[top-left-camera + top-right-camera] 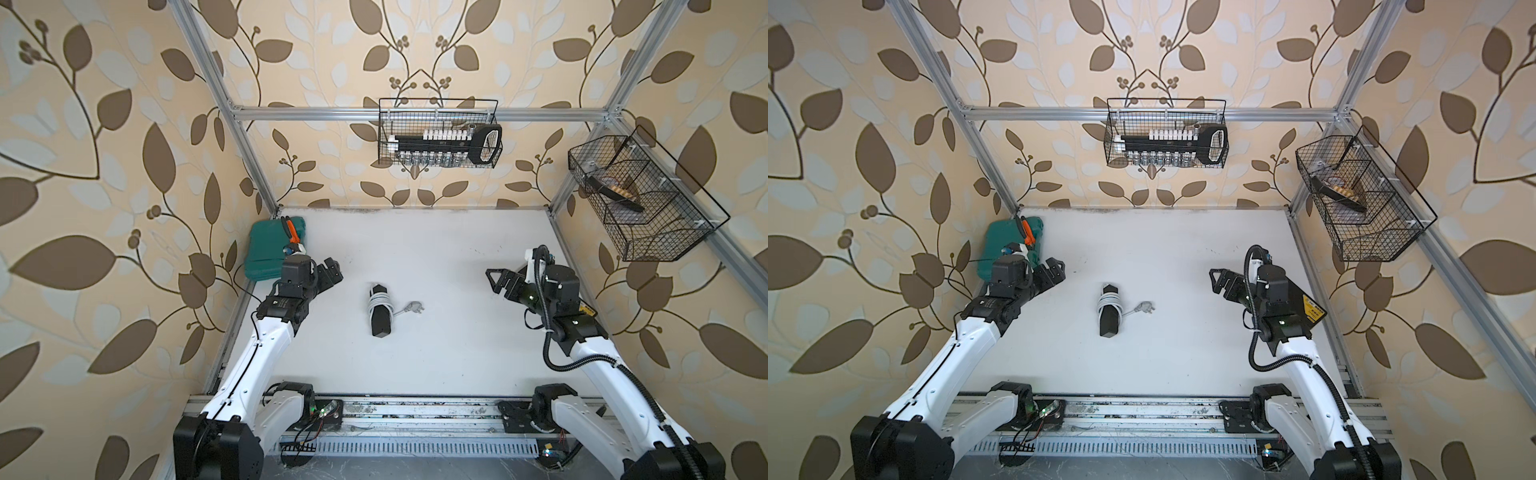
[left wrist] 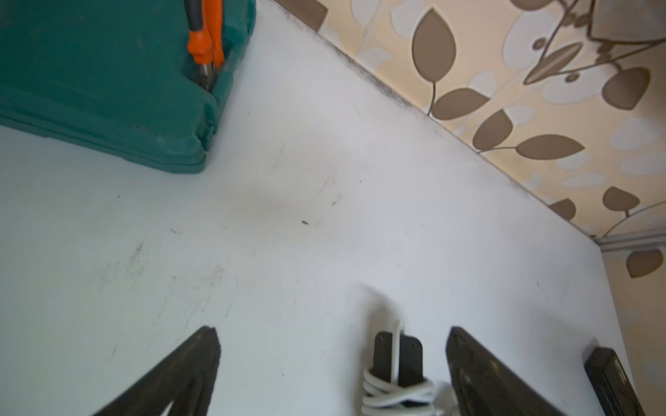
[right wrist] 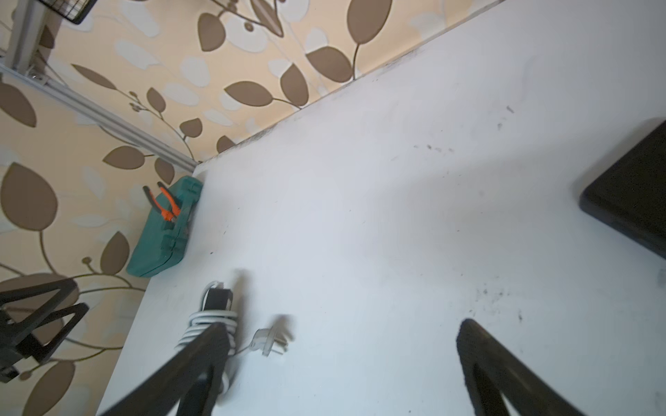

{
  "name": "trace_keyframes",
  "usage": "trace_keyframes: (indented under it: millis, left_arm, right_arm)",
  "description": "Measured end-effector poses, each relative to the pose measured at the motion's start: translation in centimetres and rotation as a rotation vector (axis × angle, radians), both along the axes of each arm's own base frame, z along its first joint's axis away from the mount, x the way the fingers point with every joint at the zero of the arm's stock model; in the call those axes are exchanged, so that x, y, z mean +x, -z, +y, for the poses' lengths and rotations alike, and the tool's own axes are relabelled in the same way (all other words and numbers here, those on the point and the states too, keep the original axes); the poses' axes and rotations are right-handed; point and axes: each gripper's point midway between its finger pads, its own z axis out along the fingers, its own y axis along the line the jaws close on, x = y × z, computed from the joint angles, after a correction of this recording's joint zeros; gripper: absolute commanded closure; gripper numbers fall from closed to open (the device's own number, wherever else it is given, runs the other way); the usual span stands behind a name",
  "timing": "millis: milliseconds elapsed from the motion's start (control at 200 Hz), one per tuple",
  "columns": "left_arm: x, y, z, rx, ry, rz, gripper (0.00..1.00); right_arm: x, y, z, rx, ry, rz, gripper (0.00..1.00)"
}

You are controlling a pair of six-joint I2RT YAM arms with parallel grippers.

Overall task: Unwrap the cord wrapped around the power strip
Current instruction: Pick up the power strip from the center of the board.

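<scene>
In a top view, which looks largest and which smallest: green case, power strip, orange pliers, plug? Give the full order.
1. green case, though partly hidden
2. power strip
3. orange pliers
4. plug

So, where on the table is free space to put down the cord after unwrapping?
The widest bare patch of the table lies between the power strip and the back wall. Another lies between the plug and the right arm. The front, nearer than the power strip, is free too. Crowded: the far left corner, with the green case.
</scene>
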Motion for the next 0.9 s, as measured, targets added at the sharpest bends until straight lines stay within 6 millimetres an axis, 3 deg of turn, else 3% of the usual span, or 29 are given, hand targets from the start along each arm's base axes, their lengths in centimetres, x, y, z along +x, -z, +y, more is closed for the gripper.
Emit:
trace_keyframes:
  millis: [205, 335, 455, 585, 800, 900]
  left_arm:
    - [-6.3, 1.3, -6.8, -0.062, 0.214, 0.094, 0.06]
    - [-10.9, 4.4, -10.3, -0.046, 0.337, 0.213, 0.05]
    - [-13.4, 7.4, -12.2, 0.088, 0.400, 0.334, 0.03]
    - [-13.7, 9.3, -13.5, 0.296, 0.417, 0.423, 0.05]
    - [-12.0, 8.6, -17.2, 0.544, 0.425, 0.394, 0.15]
    - [-11.1, 9.4, -18.2, 0.645, 0.411, 0.403, 0.18]
  right_arm:
    - [-3.0, 1.3, 3.5, 0.026, -0.121, 0.063, 0.01]
    - [-4.6, 3.5, 5.0, 0.013, -0.177, 0.136, 0.01]
    - [-5.2, 4.7, 5.6, -0.005, -0.196, 0.178, 0.01]
    - [-5.3, 5.4, 5.8, -0.015, -0.198, 0.201, 0.01]
    - [-5.5, 5.9, 5.6, -0.024, -0.192, 0.215, 0.01]
    - [-5.7, 6.3, 5.4, -0.029, -0.190, 0.224, 0.01]
